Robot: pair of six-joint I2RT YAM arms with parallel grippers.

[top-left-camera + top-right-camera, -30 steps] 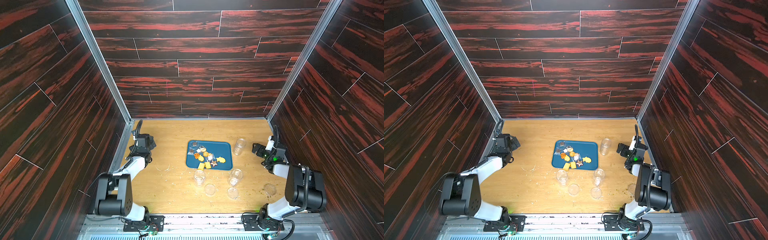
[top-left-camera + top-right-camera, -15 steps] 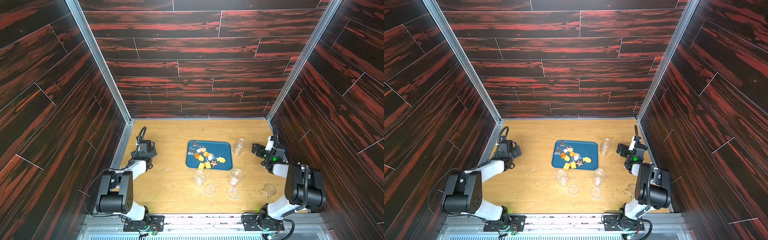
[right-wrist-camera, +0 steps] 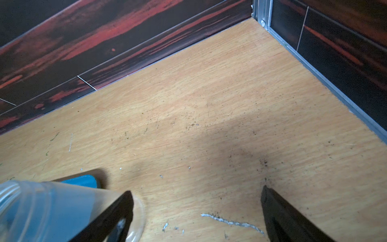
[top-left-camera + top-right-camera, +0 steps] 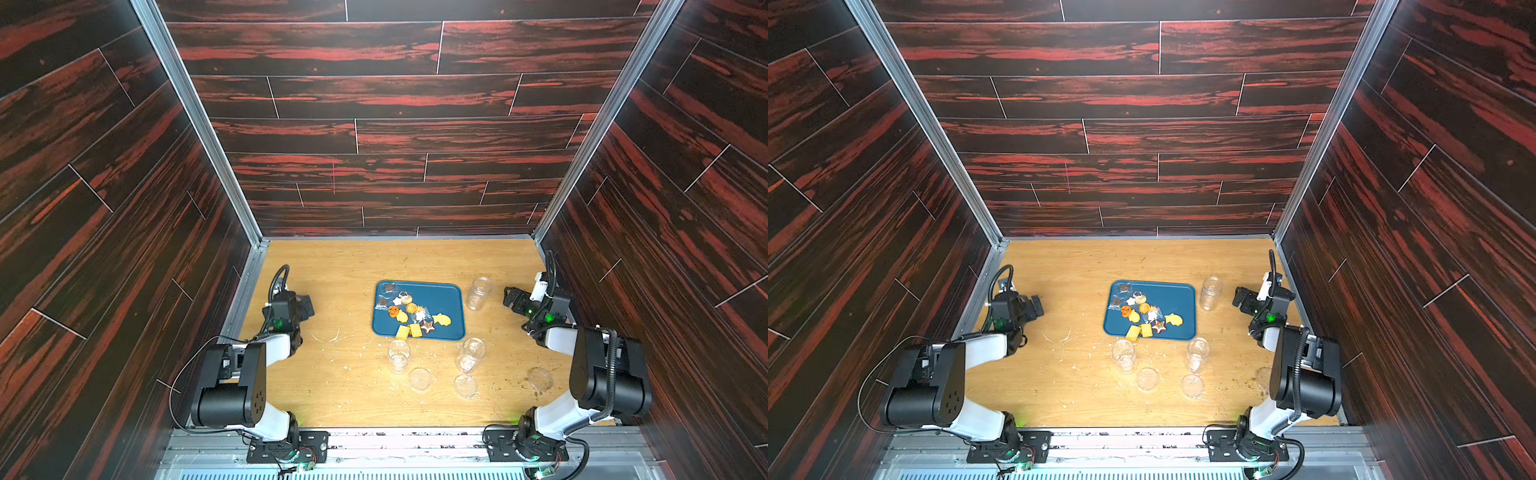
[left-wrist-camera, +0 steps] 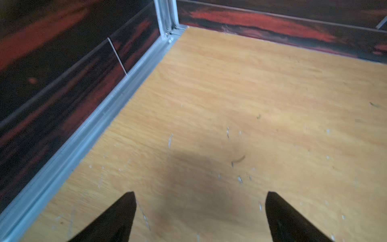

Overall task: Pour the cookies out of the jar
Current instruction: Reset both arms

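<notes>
Wood, bare and scratched, is all that lies under your left gripper (image 5: 201,194). Its jaws stand wide with nothing between them, close to the left wall.

Moving right, the blue tray (image 4: 451,293) sits mid-table. The cookies (image 4: 409,314) lie scattered on it, mostly toward its left half and front edge; none shows on the table itself. Just in front of the tray stand two clear jars (image 4: 399,355), lidless, with clear lids (image 4: 419,378) lying flat toward the arm bases. A third jar (image 4: 478,292) stands upright just beside the tray's right edge. Your right gripper (image 4: 510,298) hovers near it, jaws wide and empty.

I'd judge the pour done, since every jar looks empty. If so, your next move calls for little more than keeping both arms clear of the jars.

Some things are hard to read — the jars are see-through, so a small piece left at the bottom can't be ruled out. The right wrist view cuts the third jar off at the frame edge, with one finger crossing it.
</notes>
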